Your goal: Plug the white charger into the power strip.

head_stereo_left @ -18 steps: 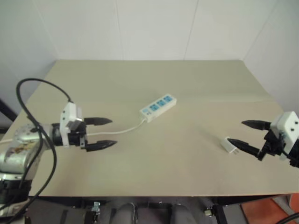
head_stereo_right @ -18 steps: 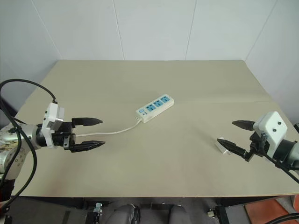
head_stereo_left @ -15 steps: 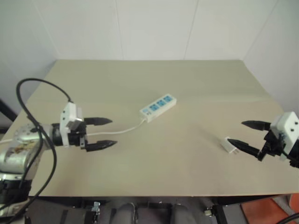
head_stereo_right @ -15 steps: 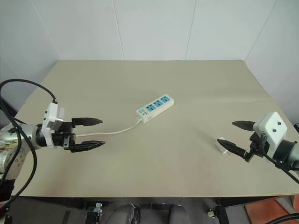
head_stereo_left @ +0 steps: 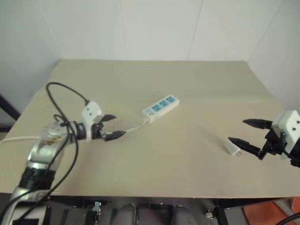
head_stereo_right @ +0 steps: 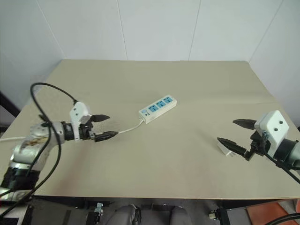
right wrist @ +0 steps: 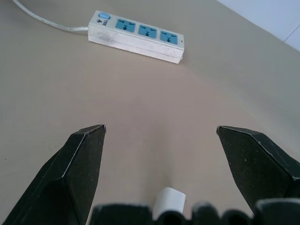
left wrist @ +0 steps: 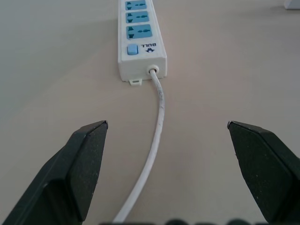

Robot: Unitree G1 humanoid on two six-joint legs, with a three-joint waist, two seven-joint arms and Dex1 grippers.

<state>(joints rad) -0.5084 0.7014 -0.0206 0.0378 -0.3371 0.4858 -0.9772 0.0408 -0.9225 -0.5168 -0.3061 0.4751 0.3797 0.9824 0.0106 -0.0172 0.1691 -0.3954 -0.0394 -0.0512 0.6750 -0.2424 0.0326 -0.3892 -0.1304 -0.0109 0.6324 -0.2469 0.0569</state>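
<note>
Small white boxy charger (head_stereo_left: 231,147) lying flat on the right side of the tan matte surface (head_stereo_left: 187,93), two short metal prongs pointing right toward the right gripper (head_stereo_left: 243,132). Smooth plastic, blunt corners, unplugged, well apart from the strip (head_stereo_left: 161,107). Seen close in the right wrist view as a rounded white edge (right wrist: 170,199) low between the black fingers (right wrist: 79,164).

Right gripper spread wide, holding nothing, lower fingertip just beside the charger, upper one above it. Tapered, pointed black fingers on a white boxy body.

Long white rectangular strip near the middle of the surface, lying diagonally, three blue socket faces in a row, a small blue switch (left wrist: 132,49) at the cord end. All sockets free. Thin white cord (left wrist: 157,122) leaving that end and curving away toward the left gripper (head_stereo_left: 112,126).

Left gripper spread wide too, empty, hovering over the cord, pointed at the strip's switch end. Cord running between its fingers in the left wrist view.

Bare surface between charger and strip. Plain white panelled wall (head_stereo_left: 159,28) behind.
</note>
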